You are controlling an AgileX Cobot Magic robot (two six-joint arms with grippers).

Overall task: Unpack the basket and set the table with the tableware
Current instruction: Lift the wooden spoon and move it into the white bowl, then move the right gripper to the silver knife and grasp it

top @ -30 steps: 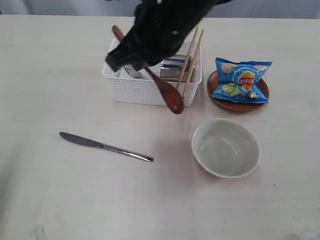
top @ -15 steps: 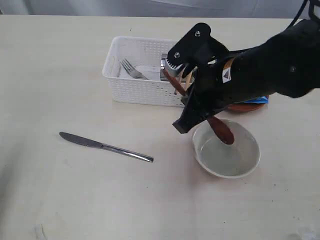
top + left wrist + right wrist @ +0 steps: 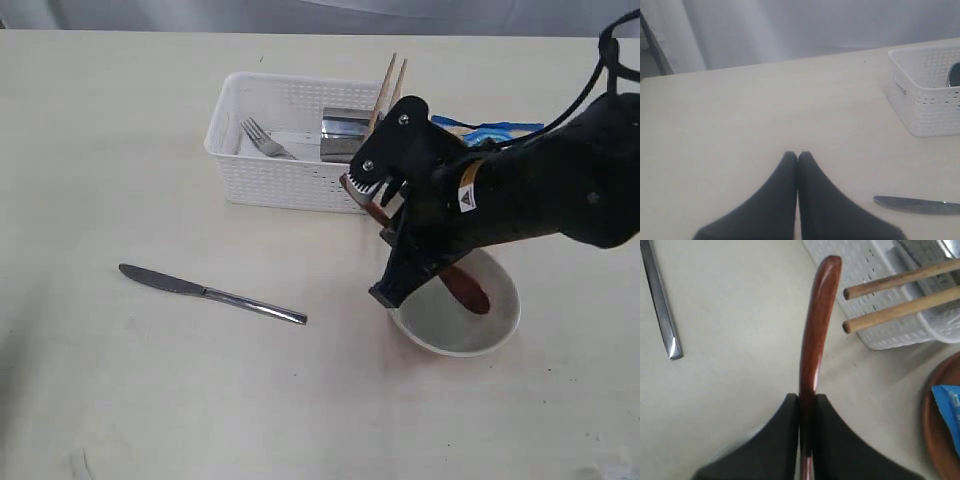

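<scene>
Right gripper (image 3: 807, 396): pinching the wooden spoon (image 3: 468, 288) by its handle — spoon head inside the bowl (image 3: 505, 322), perhaps touching it.
Left gripper (image 3: 797, 155): pressed together, empty.
Basket (image 3: 270, 180): holds fork (image 3: 262, 140), steel cup (image 3: 345, 130), chopsticks (image 3: 390, 85).
Knife (image 3: 210, 293): flat on the table (image 3: 150, 390) — apart from the basket.

Right tool (image 3: 807, 399) clamped tight, left tool (image 3: 797, 155) closed

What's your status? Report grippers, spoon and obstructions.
Left gripper shut, empty. Right gripper shut on spoon, head over bowl. Fork, chopsticks left in basket. Nothing blocking.
</scene>
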